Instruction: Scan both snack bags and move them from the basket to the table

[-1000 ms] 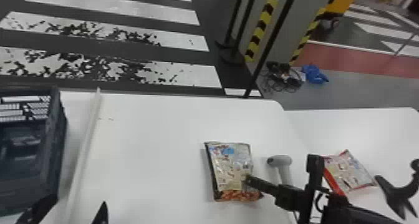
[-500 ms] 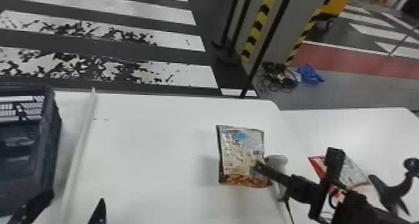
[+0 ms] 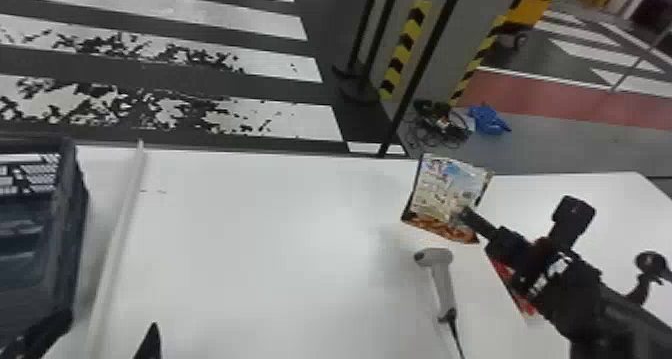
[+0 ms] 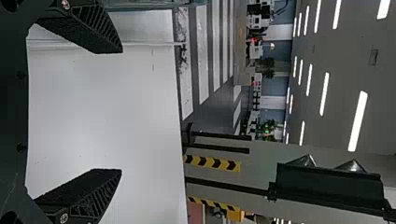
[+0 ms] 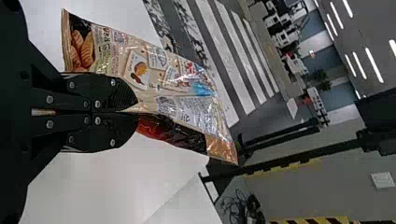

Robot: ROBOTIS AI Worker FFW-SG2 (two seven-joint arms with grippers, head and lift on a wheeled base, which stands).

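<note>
Right of centre in the head view, my right gripper [image 3: 467,215] is shut on a snack bag [image 3: 445,195], held upright above the table beyond the scanner. In the right wrist view, my right gripper [image 5: 133,107] pinches the beige snack bag [image 5: 163,77] by its side. The other, red snack bag [image 3: 510,280] lies on the right-hand table, mostly hidden beneath my right arm. The grey scanner [image 3: 441,278] rests on the white table. My left gripper [image 3: 95,333] is at the head view's bottom left, beside the basket [image 3: 80,233]; its fingers stand wide apart in the left wrist view [image 4: 120,111].
A white raised strip [image 3: 117,233] runs along the table [image 3: 250,253] beside the basket. The scanner's cable trails toward the near edge. A second white table [image 3: 610,203] adjoins on the right, with a black stand [image 3: 650,265] near my right arm.
My right arm has carried the held bag rightward and away from the robot, past the scanner, and now covers most of the red bag. My left gripper has stayed nearly in place.
</note>
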